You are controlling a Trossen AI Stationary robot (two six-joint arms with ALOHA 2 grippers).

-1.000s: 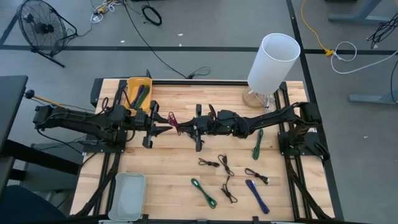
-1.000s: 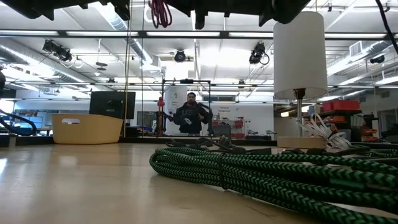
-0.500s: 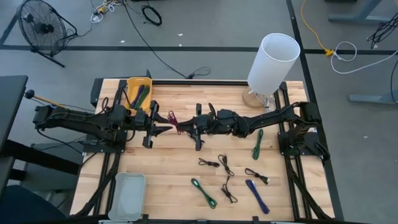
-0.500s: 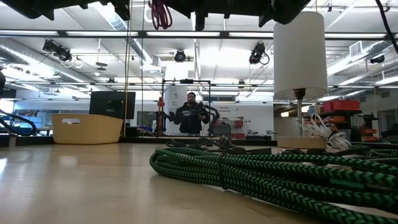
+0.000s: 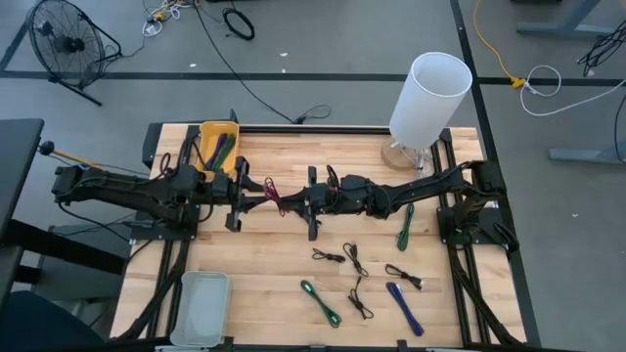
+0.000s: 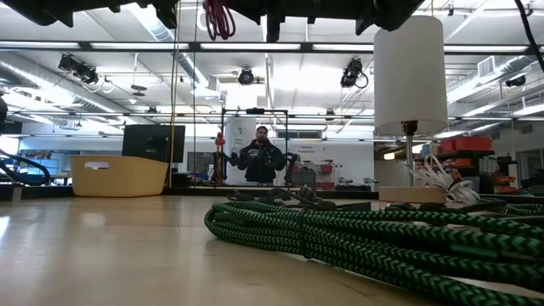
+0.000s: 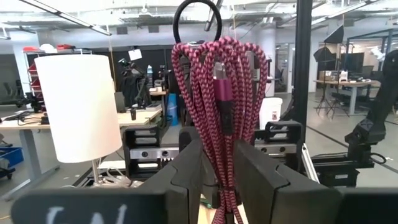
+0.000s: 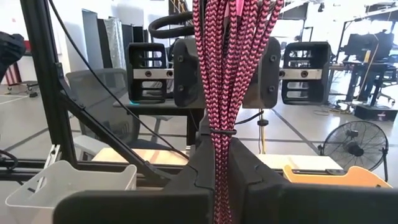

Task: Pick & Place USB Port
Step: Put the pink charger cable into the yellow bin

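Two of my grippers meet over the middle of the light wooden slatted table (image 5: 264, 264), and only the right one has its fingers pinched on the coiled magenta braided USB cable (image 5: 275, 194), which hangs in the air between them. My left gripper (image 5: 256, 196) reaches in from the left side and has its fingers part open around one end of the bundle; in its wrist view the cable's loops stand up between the two dark fingers (image 7: 189, 168). My right gripper (image 5: 296, 198) comes from the right and is closed on the other end, the strands running straight up between its fingers (image 8: 205, 162) in that wrist view. From table height the cable shows only as a small loop high under the arms. Behind my left arm, at the table's far left corner, sits a yellow plastic bin (image 5: 217, 144) with cables in it. A tall white cylindrical lamp (image 5: 428, 96) stands at the far right corner. Nearer the front lie a green braided cable (image 5: 320, 301), a blue braided cable (image 5: 404, 307), several thin black cables (image 5: 354, 262), and a grey tray (image 5: 200, 307) at the front left corner.
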